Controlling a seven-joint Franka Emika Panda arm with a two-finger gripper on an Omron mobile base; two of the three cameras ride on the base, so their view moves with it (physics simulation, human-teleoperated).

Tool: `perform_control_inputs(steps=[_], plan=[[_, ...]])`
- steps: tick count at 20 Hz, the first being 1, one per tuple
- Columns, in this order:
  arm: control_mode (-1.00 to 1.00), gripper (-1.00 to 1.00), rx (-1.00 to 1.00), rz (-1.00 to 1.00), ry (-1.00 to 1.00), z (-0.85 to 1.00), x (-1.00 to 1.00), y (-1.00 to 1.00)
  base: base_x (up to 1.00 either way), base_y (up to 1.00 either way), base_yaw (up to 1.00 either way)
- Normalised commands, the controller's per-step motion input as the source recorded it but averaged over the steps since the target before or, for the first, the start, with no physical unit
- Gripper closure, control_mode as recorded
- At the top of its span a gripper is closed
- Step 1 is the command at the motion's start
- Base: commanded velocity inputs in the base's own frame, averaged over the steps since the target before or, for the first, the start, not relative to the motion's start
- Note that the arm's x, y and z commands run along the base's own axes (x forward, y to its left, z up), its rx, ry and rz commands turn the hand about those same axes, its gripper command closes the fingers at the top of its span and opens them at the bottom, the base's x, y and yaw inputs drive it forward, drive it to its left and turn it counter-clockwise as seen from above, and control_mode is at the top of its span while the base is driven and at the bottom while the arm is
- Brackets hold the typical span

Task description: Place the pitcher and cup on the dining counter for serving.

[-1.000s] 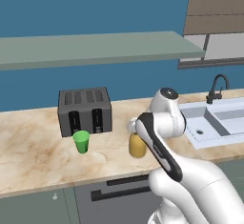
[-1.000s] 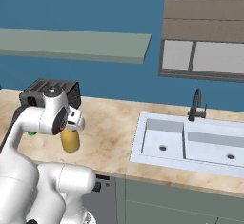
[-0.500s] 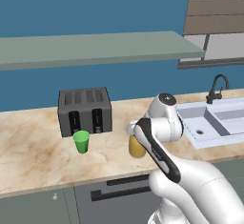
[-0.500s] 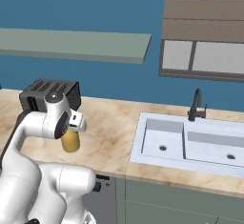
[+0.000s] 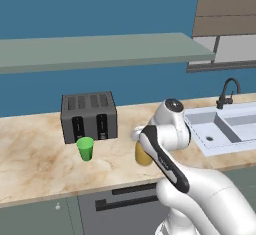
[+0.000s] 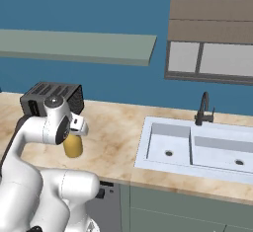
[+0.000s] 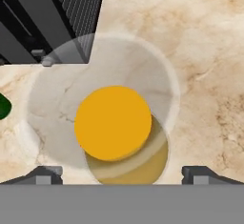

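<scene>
Directly beneath the gripper (image 7: pixel 121 173), whose jaws are spread wide and empty, the pitcher (image 7: pixel 113 123) is seen standing upright on the marbled counter (image 7: pixel 205 51) beside the toaster (image 7: pixel 47 20), its neck axis aligned between the fingertips.

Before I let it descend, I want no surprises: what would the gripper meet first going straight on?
Most likely the pitcher, centred just ahead of the open gripper; how far ahead is unclear.

Marbled counter (image 5: pixel 30 149): toaster (image 5: pixel 89 115), cup (image 5: pixel 85 148), pitcher (image 5: pixel 142 155).
</scene>
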Motion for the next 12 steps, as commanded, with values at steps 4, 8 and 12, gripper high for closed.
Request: perform_control_inputs(steps=[4, 8, 12], plan=[[-1.00, -1.00, 0.00, 0.00, 0.00, 0.00, 0.12, 0.05, 0.00, 0.00, 0.00], [-1.00, -1.00, 0.00, 0.00, -0.03, 0.00, 0.18, 0.00, 0.00, 0.00, 0.00], [-1.00, -1.00, 0.00, -0.01, -0.06, 0.00, 0.10, 0.00, 0.00, 0.00, 0.00]])
